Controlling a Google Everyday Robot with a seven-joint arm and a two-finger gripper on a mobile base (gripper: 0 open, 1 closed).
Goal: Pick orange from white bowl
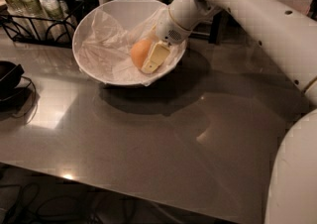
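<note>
The orange lies in the white bowl, on its crinkled white paper lining, right of the bowl's middle. The bowl stands tilted on the grey table. My gripper reaches down into the bowl from the upper right and is open at the orange. One cream finger is at the orange's right side. The other finger is hidden behind the fruit. The orange still rests on the paper.
A black wire rack with cups stands behind the bowl at the left. A black object with a cable sits at the table's left edge. Containers line the back. My white arm crosses the right side.
</note>
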